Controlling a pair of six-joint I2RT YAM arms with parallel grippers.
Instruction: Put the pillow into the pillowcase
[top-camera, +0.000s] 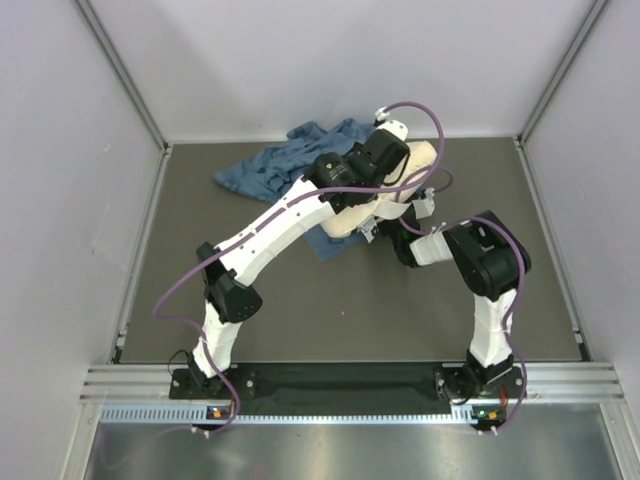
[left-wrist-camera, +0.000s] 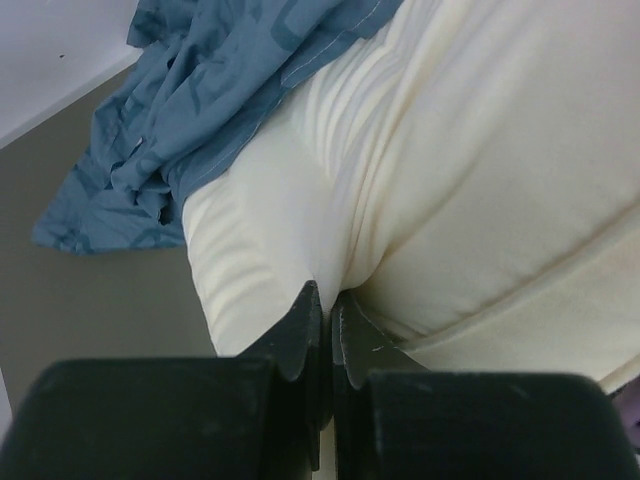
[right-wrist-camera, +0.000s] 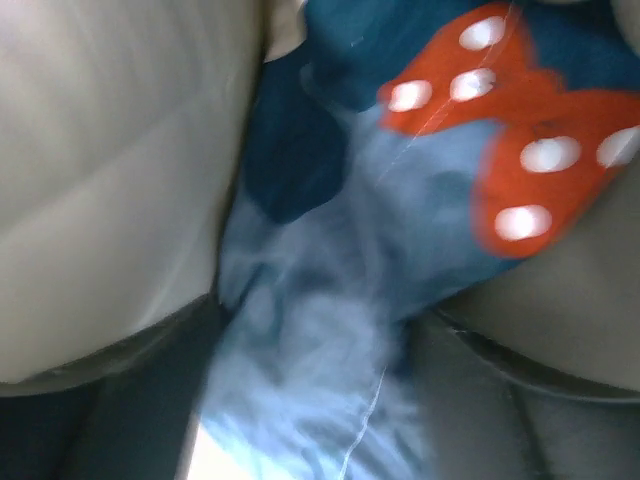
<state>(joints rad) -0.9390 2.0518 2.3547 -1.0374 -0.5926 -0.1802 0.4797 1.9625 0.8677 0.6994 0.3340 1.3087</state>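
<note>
Enclosed on three sides by plain pale panels: back wall (top-camera: 340, 60), left wall (top-camera: 60, 250), right wall (top-camera: 610, 220). Framed at far corners by slanting aluminium posts (top-camera: 120, 70). Floored with matte grey-brown table mat (top-camera: 300, 310). Edged near by aluminium rail (top-camera: 140, 380), perforated strip (top-camera: 330, 412), brushed metal sheet (top-camera: 350, 450). Lit evenly, softly; faint shadows only.

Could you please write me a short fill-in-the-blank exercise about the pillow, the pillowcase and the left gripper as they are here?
1. The left gripper is ____ on a fold of the soft cream-white fabric pillow.
2. Seen from the top camera, the crumpled blue fabric pillowcase lies mostly to the pillow's ____ side.
3. The white-dotted bow printed on the pillowcase is ____.
Missing words: shut; left; red.
</note>
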